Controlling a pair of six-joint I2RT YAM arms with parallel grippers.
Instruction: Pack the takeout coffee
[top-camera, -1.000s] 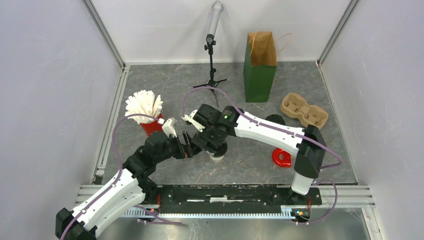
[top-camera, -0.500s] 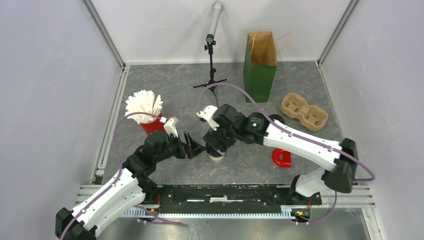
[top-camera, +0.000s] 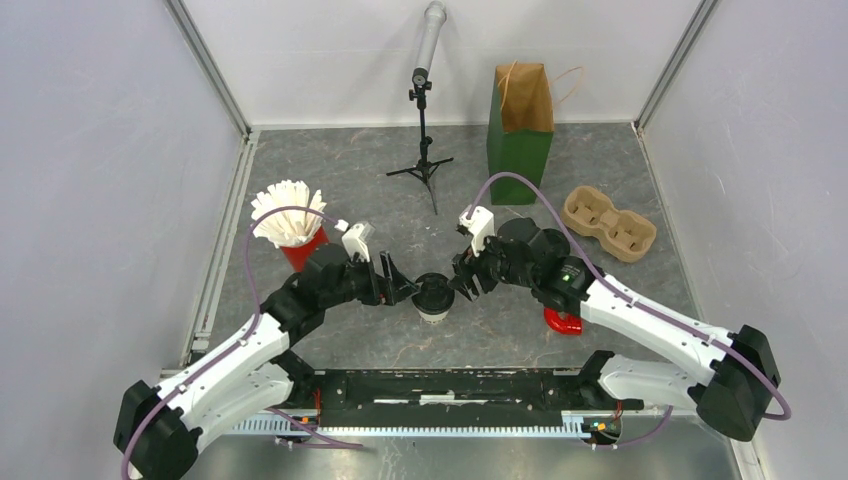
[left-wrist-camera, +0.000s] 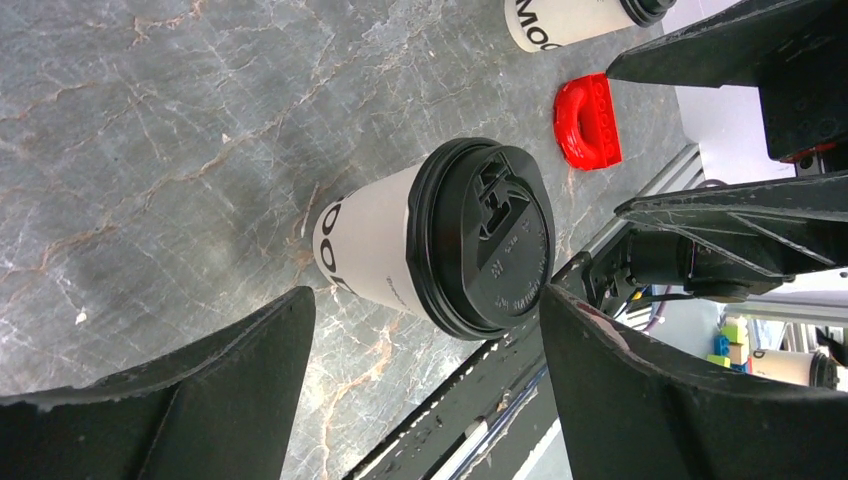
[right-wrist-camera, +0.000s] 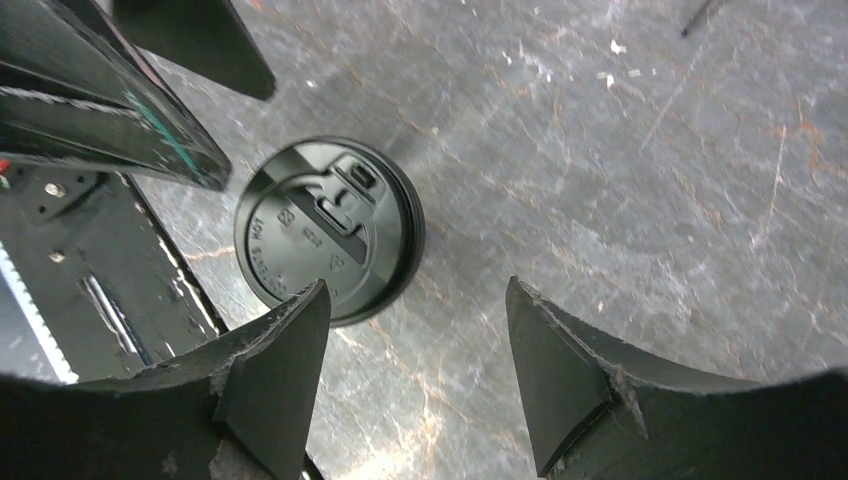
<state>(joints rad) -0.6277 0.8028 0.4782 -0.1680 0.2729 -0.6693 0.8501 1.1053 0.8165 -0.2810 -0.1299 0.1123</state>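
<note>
- Top external view: the takeout coffee (top-camera: 433, 297) was seen standing upright on the grey table (top-camera: 330, 180), around the middle and toward the near side, with its black lid on.
- The cup was set between the two arms. The left gripper (top-camera: 404, 290) was just beside it on the left, and the right gripper (top-camera: 462, 282) was just beside it on the right.
- Both grippers were held wide, and nothing was held in either one.
- In the left wrist view, the cup was seen in the gap between the two fingers (left-wrist-camera: 220, 400), with a little room left on each side.
- In the right wrist view, the lid was seen off to one side of the gap and partly hidden behind one finger (right-wrist-camera: 270, 380), so that gripper was lined up less well.
- The left gripper was judged to be better placed for the grab. The cup's long line ran straight up, so a squeeze from the sides would be needed.
- The green paper bag (top-camera: 520, 140) was stood open at the far side, to the right, well apart from the cup.
- The bag was much taller than the cup, so a high lift and a straight drop would likely be needed.
- The red cup of white sticks (top-camera: 295, 225) was on the left and the brown cup carrier (top-camera: 608, 222) on the right, both apart from the coffee.
</note>
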